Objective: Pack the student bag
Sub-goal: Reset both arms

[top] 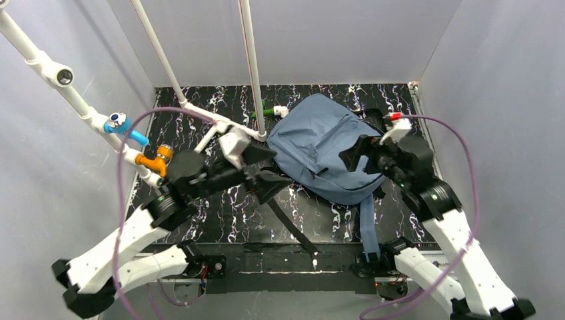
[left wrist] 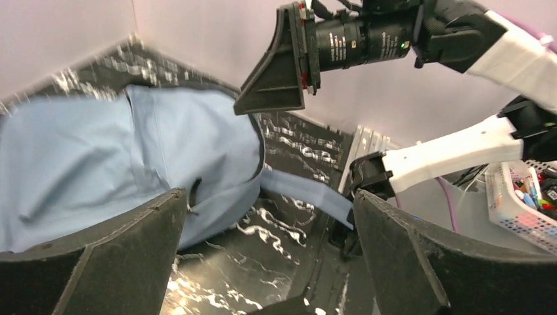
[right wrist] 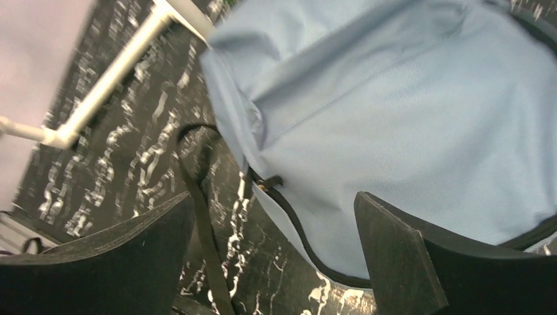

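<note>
Lying lengthwise far-to-near on the table (top: pixel 220 213), the student bag (top: pixel 320 150) has the left gripper (top: pixel 272 175) gaping empty just beside its left edge, while the right gripper (top: pixel 354 155), also wide and empty, hovers over its right edge, the closer of the two.

So the left gripper (left wrist: pixel 267 197) was spread wide, student bag (left wrist: pixel 98 151) slumped on the marbled table (left wrist: pixel 263 275) just ahead, right gripper (left wrist: pixel 279 72) hanging above it, pen basket (left wrist: pixel 509 210) off right.
</note>
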Robot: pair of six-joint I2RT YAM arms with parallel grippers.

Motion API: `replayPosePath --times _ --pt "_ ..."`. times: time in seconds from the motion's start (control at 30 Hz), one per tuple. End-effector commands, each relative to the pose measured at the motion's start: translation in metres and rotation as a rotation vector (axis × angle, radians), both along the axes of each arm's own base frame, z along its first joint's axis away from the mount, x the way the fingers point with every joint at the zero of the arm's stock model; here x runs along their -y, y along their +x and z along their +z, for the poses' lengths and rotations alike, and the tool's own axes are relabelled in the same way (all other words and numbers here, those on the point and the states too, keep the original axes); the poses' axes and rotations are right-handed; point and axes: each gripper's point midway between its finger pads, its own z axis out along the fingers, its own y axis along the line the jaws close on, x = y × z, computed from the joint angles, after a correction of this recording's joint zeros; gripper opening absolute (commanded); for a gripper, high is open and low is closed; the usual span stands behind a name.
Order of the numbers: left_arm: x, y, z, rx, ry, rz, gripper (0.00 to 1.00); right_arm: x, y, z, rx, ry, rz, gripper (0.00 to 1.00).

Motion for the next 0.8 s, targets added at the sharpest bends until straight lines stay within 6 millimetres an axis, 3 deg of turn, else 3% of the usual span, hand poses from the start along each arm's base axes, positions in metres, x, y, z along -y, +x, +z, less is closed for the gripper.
replayPosePath --times 0.0,0.2,0.43,0.63,0.7,0.77 --pt "-0.049 -0.041 0.076 0.296 -0.117 -0.031 0.98 0.025 -0.02 0.099 0.279 0.088 -0.076 0.98" --pt "-0.118 -0.051 0.129 0.452 -0.24 0.184 0.98 0.08 -0.043 0.148 0.343 0.067 -0.299 0.98" --pt "-0.168 -0.061 0.156 0.568 -0.256 0.327 0.98 0.123 -0.096 0.211 0.555 0.178 -0.408 0.98" --pt "-0.187 -0.058 0.158 0.565 -0.247 0.406 0.98 0.134 -0.108 0.225 0.573 0.172 -0.437 0.98" --pt "-0.187 -0.059 0.158 0.565 -0.243 0.403 0.98 0.131 -0.109 0.228 0.573 0.177 -0.418 0.98" --pt "-0.184 -0.059 0.157 0.569 -0.238 0.391 0.98 0.116 -0.113 0.23 0.611 0.183 -0.323 0.98"
